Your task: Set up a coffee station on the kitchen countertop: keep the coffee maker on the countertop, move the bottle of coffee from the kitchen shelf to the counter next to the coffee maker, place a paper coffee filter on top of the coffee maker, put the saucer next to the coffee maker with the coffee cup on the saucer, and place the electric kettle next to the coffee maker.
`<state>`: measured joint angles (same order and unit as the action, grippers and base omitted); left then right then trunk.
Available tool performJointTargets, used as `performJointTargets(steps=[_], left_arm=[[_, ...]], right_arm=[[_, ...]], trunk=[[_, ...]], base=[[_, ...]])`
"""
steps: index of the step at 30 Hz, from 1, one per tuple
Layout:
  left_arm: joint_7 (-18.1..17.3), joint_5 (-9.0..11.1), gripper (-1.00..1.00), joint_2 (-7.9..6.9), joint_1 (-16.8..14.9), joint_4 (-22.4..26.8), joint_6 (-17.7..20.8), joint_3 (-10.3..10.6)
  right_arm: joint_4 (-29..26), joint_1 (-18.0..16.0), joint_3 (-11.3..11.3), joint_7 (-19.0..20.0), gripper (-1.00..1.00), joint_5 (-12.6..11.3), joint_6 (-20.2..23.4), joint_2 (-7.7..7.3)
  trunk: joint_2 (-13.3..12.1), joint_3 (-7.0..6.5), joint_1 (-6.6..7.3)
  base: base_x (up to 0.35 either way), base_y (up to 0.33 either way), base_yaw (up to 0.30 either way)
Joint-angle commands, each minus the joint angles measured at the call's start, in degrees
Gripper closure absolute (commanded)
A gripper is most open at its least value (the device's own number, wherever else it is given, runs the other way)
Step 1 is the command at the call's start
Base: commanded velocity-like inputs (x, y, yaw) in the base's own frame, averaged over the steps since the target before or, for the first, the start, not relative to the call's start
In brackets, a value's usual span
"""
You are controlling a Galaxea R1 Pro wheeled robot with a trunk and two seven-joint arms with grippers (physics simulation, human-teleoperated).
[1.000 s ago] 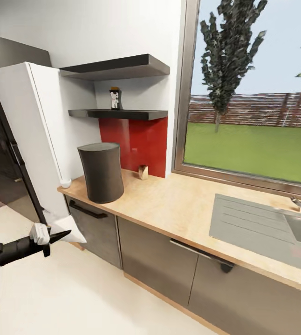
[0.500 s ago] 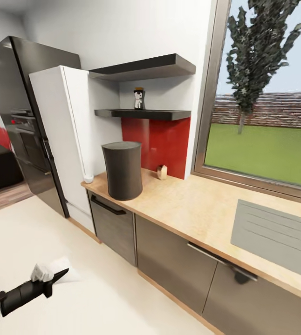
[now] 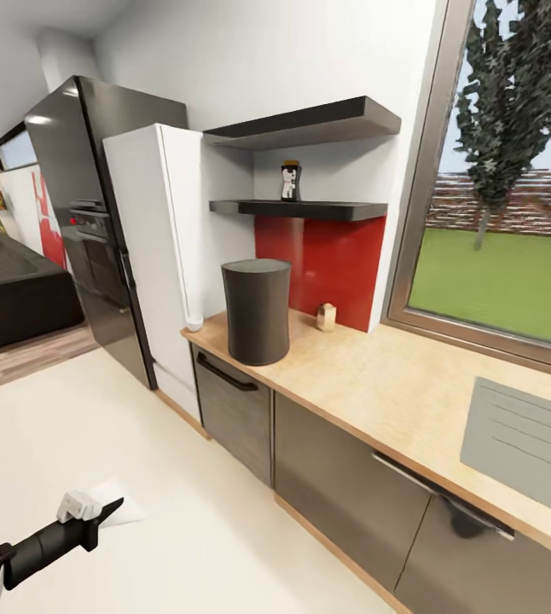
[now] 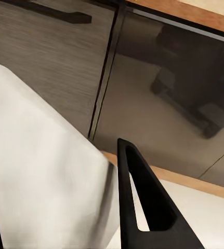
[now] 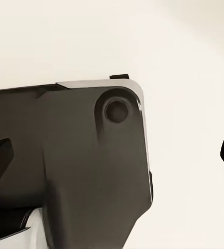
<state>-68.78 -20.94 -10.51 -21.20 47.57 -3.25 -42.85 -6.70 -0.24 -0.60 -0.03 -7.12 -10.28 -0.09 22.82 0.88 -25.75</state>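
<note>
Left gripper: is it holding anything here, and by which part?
Yes. The left gripper is shut on a thin white paper coffee filter, pinching it near one edge; the rest of the sheet fans out past the black fingers.

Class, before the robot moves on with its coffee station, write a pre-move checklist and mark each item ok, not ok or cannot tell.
1. White paper coffee filter in left gripper: ok.
2. Dark cylindrical coffee maker on the wooden countertop: ok.
3. Filter on coffee maker: not ok.
4. Small bottle of coffee moved off the black shelf: not ok.
5. Right gripper empty: cannot tell.
</note>
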Motion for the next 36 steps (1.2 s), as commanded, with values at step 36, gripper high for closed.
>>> performJointTargets(steps=[36], left_arm=[[-0.2, -0.6, 1.00, 0.05, -0.1, -0.1, -0.4, -0.2]], right_arm=[[-0.5, 0.0, 0.2, 0.1, -1.00, 0.2, -0.2, 1.64]], trunk=[[0.1, 0.09, -0.04]], base=[[0.146, 0.287, 0.002]])
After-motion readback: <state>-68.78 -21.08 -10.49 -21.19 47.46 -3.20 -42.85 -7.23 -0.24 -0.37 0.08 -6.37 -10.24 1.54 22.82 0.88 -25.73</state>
